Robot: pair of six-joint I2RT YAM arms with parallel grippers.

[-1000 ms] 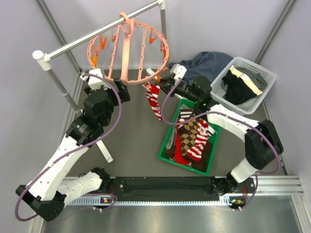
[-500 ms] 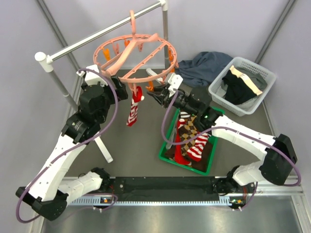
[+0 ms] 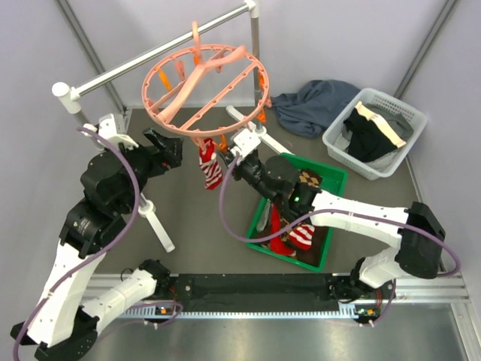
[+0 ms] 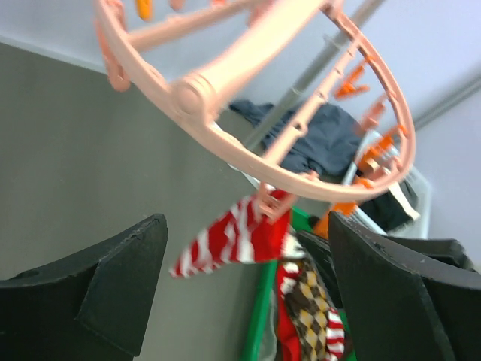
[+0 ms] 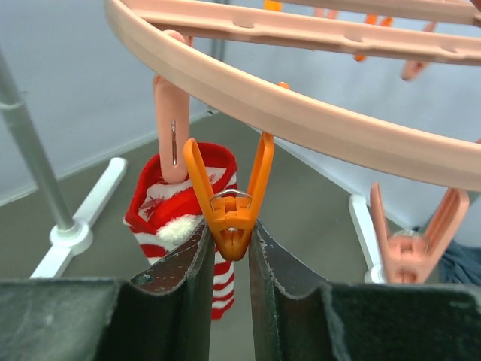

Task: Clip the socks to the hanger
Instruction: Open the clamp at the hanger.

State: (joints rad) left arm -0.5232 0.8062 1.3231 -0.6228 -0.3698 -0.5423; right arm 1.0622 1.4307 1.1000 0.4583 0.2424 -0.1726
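Right pincer [image 5: 229,235] is clamped on the lower end of an orange clip [image 5: 228,199] under the hanger [image 5: 316,124]. Left pincer [image 3: 167,150] gapes wide, holding nothing, just left of the ring. One striped sock [image 3: 211,169] hangs from a pink clip [image 5: 171,128] at the near rim. The other socks [image 3: 301,235] lie in the green tray [image 3: 332,177] on the surface, near right. Watch it: the ring sits tilted, so tugging that clip could swing it, unhook it from the rail [image 3: 120,63] or shake the sock loose. The hook's seat is hard to make out, the left wrist view is blurry, and your right arm covers part of the tray.
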